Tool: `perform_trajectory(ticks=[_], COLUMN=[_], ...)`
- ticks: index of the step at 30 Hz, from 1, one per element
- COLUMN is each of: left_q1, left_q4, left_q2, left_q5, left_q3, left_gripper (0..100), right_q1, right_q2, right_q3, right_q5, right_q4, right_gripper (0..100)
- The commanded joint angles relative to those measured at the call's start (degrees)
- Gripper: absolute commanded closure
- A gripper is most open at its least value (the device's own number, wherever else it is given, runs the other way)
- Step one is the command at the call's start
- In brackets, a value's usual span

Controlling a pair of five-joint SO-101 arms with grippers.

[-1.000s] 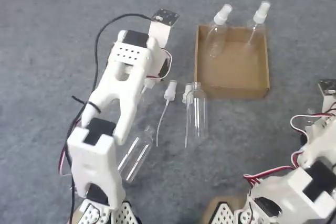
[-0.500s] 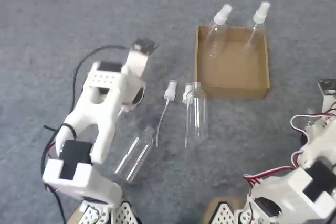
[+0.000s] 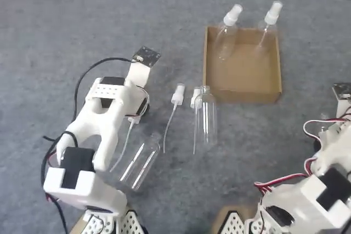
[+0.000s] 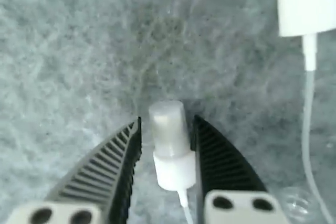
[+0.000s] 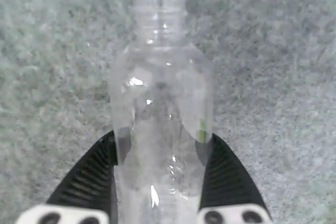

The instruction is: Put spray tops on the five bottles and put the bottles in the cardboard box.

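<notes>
My left gripper (image 4: 165, 121) is part open around a white spray top (image 4: 170, 150), whose thin tube (image 3: 125, 142) hangs beside a capless clear bottle (image 3: 142, 160) lying on the carpet. In the high view that gripper (image 3: 137, 114) sits left of the table's middle. My right gripper (image 5: 163, 140) is shut on another capless clear bottle (image 5: 160, 77), neck pointing away. A third capless bottle (image 3: 205, 116) lies in front of the cardboard box (image 3: 241, 96). Two loose spray tops (image 3: 178, 94) (image 3: 196, 96) lie beside its neck. Two topped bottles (image 3: 227, 26) (image 3: 269, 23) lean on the box's far rim.
Grey carpet covers the table. The right arm (image 3: 329, 157) stands at the near right, close to the edge. A loose spray top (image 4: 307, 3) and a bottle mouth (image 4: 296, 200) lie close to my left gripper.
The left arm pulled back from near the box toward the near left, carrying the spray top. Its tube now hangs beside the lying bottle. The right arm has not moved.
</notes>
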Motion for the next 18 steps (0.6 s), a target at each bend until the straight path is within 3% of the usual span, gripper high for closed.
perform_trajectory(ticks=[1, 5, 9, 13, 18], left_q1=[-0.2, -0.4, -1.1, -1.0, -0.7], left_q4=[-1.4, -1.6, -1.1, 0.9, 5.8], left_q2=[-0.8, 3.8, 2.8, -3.3, -16.2], left_q5=[-0.5, -0.2, 1.3, 1.9, 6.9], left_q3=[-0.6, -2.9, -3.9, -2.7, -0.1], left_gripper=[86, 87, 97, 99, 99], right_q1=[-0.4, -0.4, -0.2, -0.4, -0.7], right_q2=[-1.0, -1.0, -1.0, -1.2, -1.6], right_q3=[-1.7, -1.7, -1.7, -1.7, -2.0], right_q5=[0.7, 0.7, 1.0, 1.0, 0.6], right_q4=[-0.5, -0.5, -0.5, -0.5, -0.5], right_gripper=[98.1, 98.1, 98.1, 97.5, 87.9])
